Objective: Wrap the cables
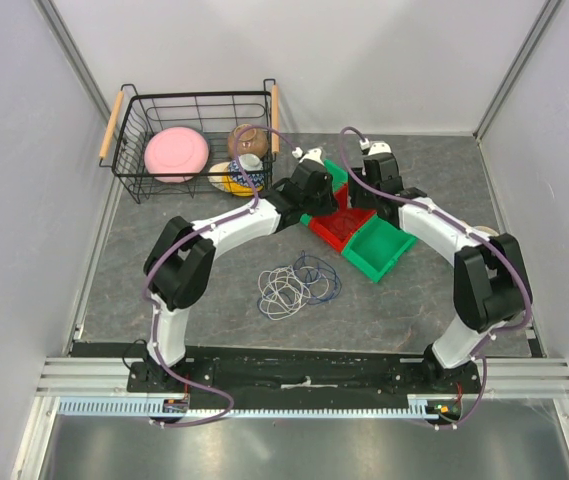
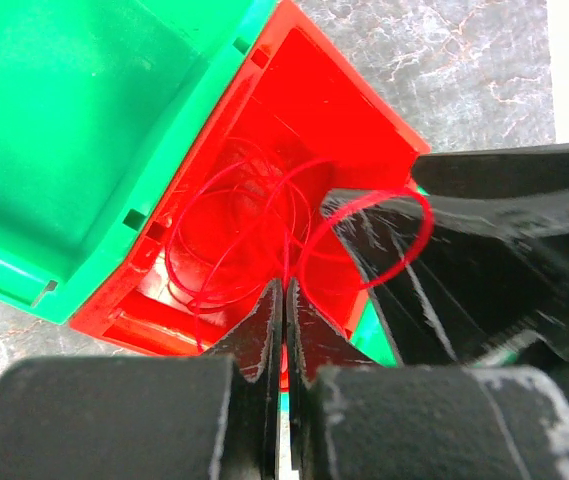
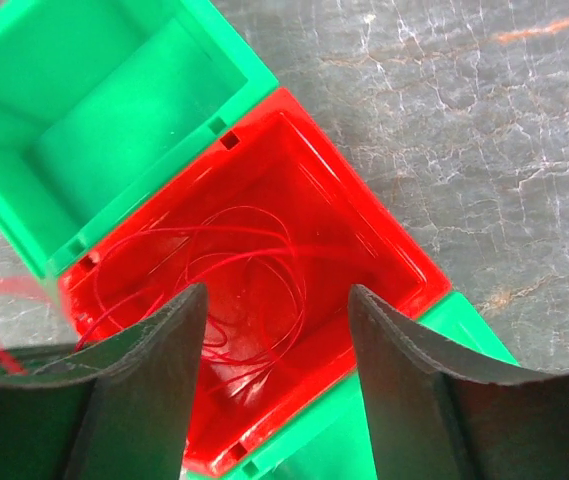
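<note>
Left gripper (image 2: pixel 284 305) is pinching the red cable (image 2: pixel 429 220) between closed fingers over the red bin (image 2: pixel 364 110) holding its loops — right gripper (image 3: pixel 276 300) is hovering wide open, empty, while blue and white cables (image 1: pixel 297 285) are lying on the table (image 1: pixel 164 300).

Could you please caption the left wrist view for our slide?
Left gripper pinches a red cable over the red bin.

The left arm (image 1: pixel 219 228) and right arm (image 1: pixel 444 228) reach forward. The left tool (image 2: pixel 286 300) pinches a red cable (image 2: pixel 428 222); the right tool (image 3: pixel 276 295) is spread wide.
</note>
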Tool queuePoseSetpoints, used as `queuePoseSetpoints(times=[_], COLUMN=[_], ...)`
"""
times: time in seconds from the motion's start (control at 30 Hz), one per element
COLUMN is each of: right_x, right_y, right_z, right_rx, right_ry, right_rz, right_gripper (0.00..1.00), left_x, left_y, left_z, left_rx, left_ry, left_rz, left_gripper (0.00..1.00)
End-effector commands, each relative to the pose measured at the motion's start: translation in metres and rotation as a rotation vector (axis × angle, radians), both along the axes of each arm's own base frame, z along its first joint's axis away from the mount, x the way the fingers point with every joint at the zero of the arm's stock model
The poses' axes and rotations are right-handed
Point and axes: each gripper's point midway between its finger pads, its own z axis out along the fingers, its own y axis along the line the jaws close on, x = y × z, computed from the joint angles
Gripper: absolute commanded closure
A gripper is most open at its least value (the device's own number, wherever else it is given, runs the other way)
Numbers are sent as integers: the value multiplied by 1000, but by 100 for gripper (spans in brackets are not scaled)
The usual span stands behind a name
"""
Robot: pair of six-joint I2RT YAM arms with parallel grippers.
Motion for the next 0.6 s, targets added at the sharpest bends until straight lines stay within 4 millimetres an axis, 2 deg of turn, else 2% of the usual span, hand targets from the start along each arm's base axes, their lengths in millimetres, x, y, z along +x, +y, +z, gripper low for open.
queuePoseSetpoints(times=[0.0, 0.13, 0.17, 0.23, 0.27, 0.37, 0.43, 0.47, 0.53, 0.57], right_x=[-5, -17, -19, -23, -25, -31, -33, -37, -43, -47], right_y=[6, 1, 1, -3, -6, -21, -42, -50, -66, -72], right_z=[47, 53, 63, 70, 82, 102, 109, 119, 122, 129], right_rx=[67, 70, 81, 83, 90, 88, 61, 60, 36, 42], right_ry=[-89, -82, -101, -111, -137, -187, -220, -250, -278, -303], right_rz=[23, 22, 19, 0, -11, -89, -202, -239, -316, -344], right_gripper=[32, 25, 24, 20, 19, 16, 15, 14, 6, 5], left_x=[15, 20, 20, 20, 20, 19, 17, 18, 14, 15], left_y=[1, 9, 10, 7, 7, 2, -6, -10, -19, -24], left_z=[11, 5, 5, 3, 4, 2, 4, 8, 6, 11], left_rx=[24, 58, 59, 61, 61, 72, 63, 57, 71, 65], left_ry=[-41, -37, -35, -29, -30, -27, -27, -36, -49, -63], left_rz=[59, 109, 113, 104, 102, 96, 77, 67, 31, 21], left_gripper=[98, 98, 98, 98, 98, 98, 98, 98, 98, 98])
